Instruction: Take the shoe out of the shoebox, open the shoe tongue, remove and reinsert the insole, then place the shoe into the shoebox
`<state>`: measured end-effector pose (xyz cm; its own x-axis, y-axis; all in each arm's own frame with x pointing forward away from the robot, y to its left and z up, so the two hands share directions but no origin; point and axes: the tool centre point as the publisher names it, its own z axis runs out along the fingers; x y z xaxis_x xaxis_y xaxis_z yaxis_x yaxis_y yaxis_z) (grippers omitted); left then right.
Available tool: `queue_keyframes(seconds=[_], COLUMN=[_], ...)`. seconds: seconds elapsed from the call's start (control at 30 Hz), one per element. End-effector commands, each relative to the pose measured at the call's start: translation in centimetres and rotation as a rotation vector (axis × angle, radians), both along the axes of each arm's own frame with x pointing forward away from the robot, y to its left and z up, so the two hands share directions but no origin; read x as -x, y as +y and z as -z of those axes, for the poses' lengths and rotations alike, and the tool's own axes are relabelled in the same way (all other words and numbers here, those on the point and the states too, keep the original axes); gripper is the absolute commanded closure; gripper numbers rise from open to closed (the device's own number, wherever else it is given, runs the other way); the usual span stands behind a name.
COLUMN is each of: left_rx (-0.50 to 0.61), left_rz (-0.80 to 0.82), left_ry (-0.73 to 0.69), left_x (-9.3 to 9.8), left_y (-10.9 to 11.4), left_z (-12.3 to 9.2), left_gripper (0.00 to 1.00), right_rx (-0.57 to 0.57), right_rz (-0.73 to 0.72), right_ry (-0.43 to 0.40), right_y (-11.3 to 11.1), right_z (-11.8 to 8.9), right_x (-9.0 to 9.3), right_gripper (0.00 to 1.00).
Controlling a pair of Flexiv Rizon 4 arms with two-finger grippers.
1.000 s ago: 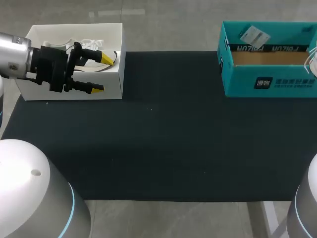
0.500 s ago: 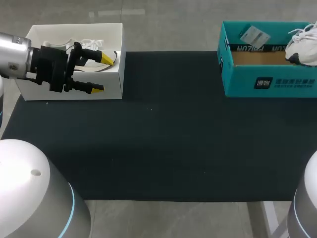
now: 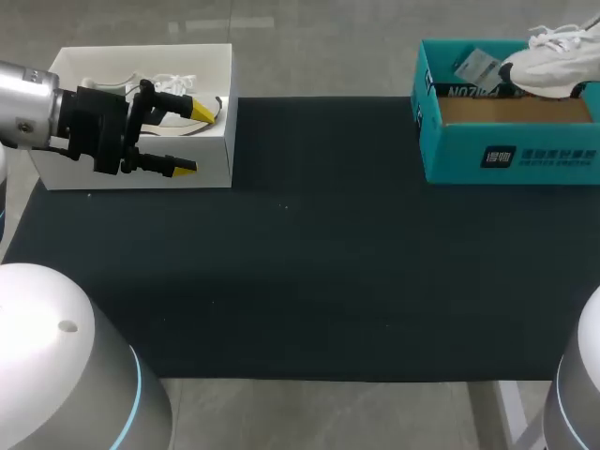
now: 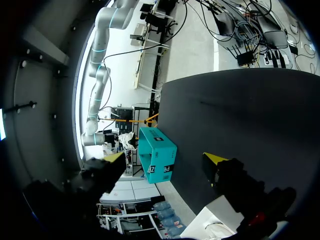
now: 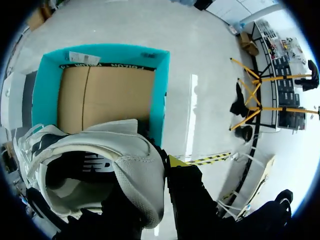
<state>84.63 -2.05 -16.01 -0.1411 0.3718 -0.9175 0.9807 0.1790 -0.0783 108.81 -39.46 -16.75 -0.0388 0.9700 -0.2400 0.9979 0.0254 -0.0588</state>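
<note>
Right wrist view shows your white sneaker point(image 5: 100, 165) hanging over the teal shoebox point(image 5: 159, 95), at the upper right of the head view. The right gripper point(image 5: 155, 172) pinches its soft collar. It looks light and floppy, so grip the stiffer heel. The left gripper point(image 3: 192, 139) gapes wide over the white box point(image 3: 211, 164).

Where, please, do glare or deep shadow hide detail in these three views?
Head view: even light; the shoe and shoebox read plainly. Left wrist view: the left end effector sits in deep shadow, only its yellow tips lit. Right wrist view: a glare streak lies beside the shoebox, and the right end effector is dark beside the shoe.
</note>
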Motion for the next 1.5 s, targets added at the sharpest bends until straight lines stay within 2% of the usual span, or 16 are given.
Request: queue_keyframes(seconds=[0.03, 0.3, 0.4, 0.47, 0.63, 0.7, 0.87, 1.1, 1.5], left_rx=[-0.004, -0.004, -0.004, -0.004, -0.004, -0.004, -0.004, -0.004, -0.004], left_rz=[0.0, 0.0, 0.0, 0.0, 0.0, 0.0, 0.0, 0.0, 0.0], left_ry=[0.0, 0.0, 0.0, 0.0, 0.0, 0.0, 0.0, 0.0, 0.0], left_x=[0.0, 0.0, 0.0, 0.0, 0.0, 0.0, 0.0, 0.0, 0.0], left_y=[-0.1, -0.1, -0.1, -0.1, -0.1, -0.1, -0.1, -0.1, -0.1], left_z=[0.0, 0.0, 0.0, 0.0, 0.0, 0.0, 0.0, 0.0, 0.0], left_gripper=[0.0, 0.0, 0.0, 0.0, 0.0, 0.0, 0.0, 0.0, 0.0], right_rx=[0.002, 0.002, 0.007, 0.056, 0.04, 0.007, -0.006, 0.022, 0.004], right_rz=[0.227, 0.227, 0.209, 0.19, 0.225, 0.243, 0.246, 0.235, 0.276], right_ry=[-0.043, -0.043, -0.09, -0.107, -0.181, -0.238, -0.292, -0.292, -0.302], right_y=[0.0, 0.0, 0.4, 0.8, 0.8, 1.2, 2.3, 3.4, 3.3], right_z=[-0.3, -0.3, 0.9, 1.4, 2.5, 2.7, 3.4, 5.7, 7.9], right_x=[-0.2, -0.2, -0.6, -0.6, -0.6, -0.6, -0.2, 0.9, 0.9], right_gripper=[1.0, 1.0, 1.0, 1.0, 1.0, 1.0, 1.0, 1.0, 1.0])
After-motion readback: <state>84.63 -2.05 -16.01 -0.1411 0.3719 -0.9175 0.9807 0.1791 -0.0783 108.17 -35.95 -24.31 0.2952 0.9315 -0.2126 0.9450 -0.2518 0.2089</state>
